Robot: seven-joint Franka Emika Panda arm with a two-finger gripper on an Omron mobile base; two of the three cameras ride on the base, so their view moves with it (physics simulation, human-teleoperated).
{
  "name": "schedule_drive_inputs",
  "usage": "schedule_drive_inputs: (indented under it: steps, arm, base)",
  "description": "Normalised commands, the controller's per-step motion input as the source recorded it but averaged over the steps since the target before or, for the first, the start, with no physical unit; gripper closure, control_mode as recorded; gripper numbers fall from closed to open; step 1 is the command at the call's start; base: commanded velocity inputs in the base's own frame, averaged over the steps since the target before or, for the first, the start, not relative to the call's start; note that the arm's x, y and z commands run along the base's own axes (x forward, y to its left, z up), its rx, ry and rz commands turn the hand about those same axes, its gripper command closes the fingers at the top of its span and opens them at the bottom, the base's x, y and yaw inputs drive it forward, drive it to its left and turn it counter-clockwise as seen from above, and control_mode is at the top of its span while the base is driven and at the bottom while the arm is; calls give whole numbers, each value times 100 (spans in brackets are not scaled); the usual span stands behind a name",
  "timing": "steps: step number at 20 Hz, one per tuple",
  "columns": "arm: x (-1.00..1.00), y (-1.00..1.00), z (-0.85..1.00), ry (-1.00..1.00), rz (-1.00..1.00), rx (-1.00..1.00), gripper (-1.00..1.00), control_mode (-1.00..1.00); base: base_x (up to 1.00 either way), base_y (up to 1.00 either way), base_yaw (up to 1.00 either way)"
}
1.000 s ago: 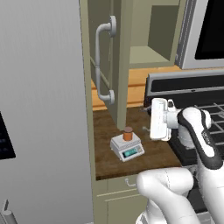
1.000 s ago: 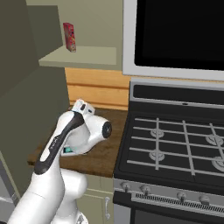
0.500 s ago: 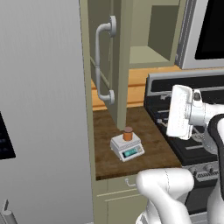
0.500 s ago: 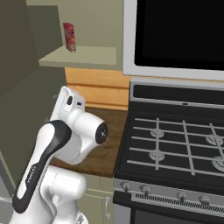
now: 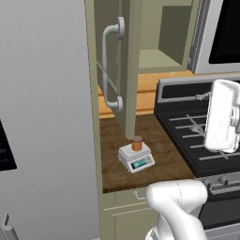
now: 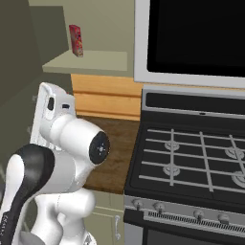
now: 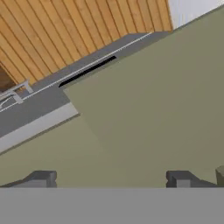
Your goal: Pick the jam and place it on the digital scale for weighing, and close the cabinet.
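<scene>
The jam [image 5: 137, 143], a small orange-brown jar with a darker lid, stands upright on the top plate of the white digital scale [image 5: 136, 158], whose teal display faces the front. The scale rests on the wooden counter just under the cabinet. The cabinet door [image 5: 127, 70] stands open, swung out over the counter, its long grey-white bar handle [image 5: 110, 65] facing left. My gripper [image 7: 110, 179] is open and empty, with both dark tips wide apart before an olive cabinet surface. My white hand [image 5: 221, 117] hangs to the right of the scale, above the stove's front.
A black gas stove [image 6: 191, 153] fills the right, with a microwave [image 6: 191, 38] above it. A small red box [image 6: 75, 40] stands on the open cabinet shelf. A tall grey fridge side [image 5: 47, 117] bounds the left. The wooden counter [image 5: 112, 140] is narrow.
My hand has drawn away from the scale, moving right and slightly up over the stove's front. The jam has stayed on the scale and the cabinet door has not moved.
</scene>
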Motion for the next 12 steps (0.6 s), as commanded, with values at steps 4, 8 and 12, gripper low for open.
schedule_drive_inputs:
  steps: [4, 8, 12]
  arm:
    - [-100, 48, 0, -22, -10, 0, -100, -100]
    - [-100, 88, 0, -20, -15, 0, -100, -100]
    - [-100, 100, -6, -38, -23, 0, -100, -100]
  base:
    - [0, 0, 0]
    - [0, 0, 0]
    - [0, 0, 0]
